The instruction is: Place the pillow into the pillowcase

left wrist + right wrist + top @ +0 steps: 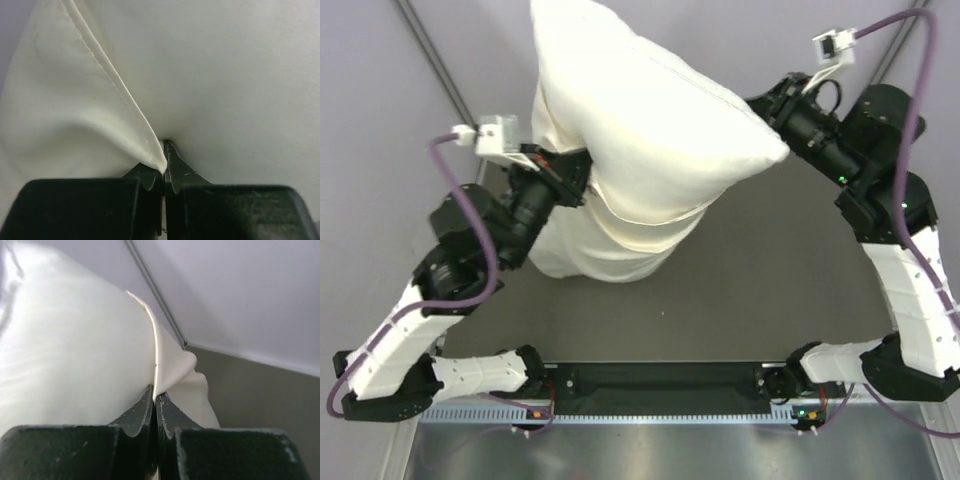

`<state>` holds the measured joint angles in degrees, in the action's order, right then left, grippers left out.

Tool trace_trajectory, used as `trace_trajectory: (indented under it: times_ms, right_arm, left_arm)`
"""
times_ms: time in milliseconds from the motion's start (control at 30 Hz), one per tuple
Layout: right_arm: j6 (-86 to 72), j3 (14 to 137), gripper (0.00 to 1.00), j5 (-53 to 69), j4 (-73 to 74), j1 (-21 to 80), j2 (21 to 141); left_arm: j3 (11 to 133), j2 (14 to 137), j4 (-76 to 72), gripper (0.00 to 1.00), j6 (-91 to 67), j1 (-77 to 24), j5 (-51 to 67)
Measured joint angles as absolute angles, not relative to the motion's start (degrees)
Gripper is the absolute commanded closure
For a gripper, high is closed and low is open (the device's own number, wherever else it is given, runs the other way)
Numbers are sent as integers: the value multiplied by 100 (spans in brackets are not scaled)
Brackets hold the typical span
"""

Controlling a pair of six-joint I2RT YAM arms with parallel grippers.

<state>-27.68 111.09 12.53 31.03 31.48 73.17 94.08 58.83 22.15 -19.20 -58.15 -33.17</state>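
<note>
**Top view**

1. The table (750, 300) is a dull grey-brown surface. It shows from the centre out to 4 o'clock.
2. The pillowcase (650, 130) is the largest item. It is cream, stuffed full, and marked by a stitched seam. It is held up off the table and runs from the centre to 12 o'clock.
3. The pillow (582, 255) is not seen apart from the pillowcase.
4. The left gripper (578, 172) meets the pillowcase at its 9 o'clock edge.
5. The right gripper (772, 112) meets the pillowcase at its 3 o'clock corner.
6. A purple cable (470, 220) loops along the left arm.
7. Green indicator lights (841, 180) glow on the right arm.

**Wrist views**

The wrist views show the finger state, which the top view does not resolve.

- **Left wrist view:** The left gripper (163, 162) has its jaws pressed together on a stitched fold of cream cloth.
- **Right wrist view:** The right gripper (155, 396) has its jaws clamped on a thin cream hem. A pale bulk swells at 10 o'clock and the table lies at 4 o'clock.

Neither wrist view separates the pillow from the pillowcase.
</note>
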Motion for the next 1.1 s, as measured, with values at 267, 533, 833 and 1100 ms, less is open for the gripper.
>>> trace_trajectory:
  times_ms: [267,533,833,1100]
  right_arm:
    - [-2663,10877,100,1009,2718,3020,6591]
    - [-2794,9214,100,875,1656,2729,6029]
    - [-3107,10412,100,1787,2849,2443,7303]
    - [-3179,12403,100,1938,3116,2156,7607]
  left_arm:
    - [9100,6545,2362,100,-2215,-5815,-2884]
    - [11920,7441,3647,100,-1811,-5854,-2532]
    - [10763,5951,2716,100,-1662,-5854,-3358]
    - [9588,5852,1907,100,-2036,-5848,-3682]
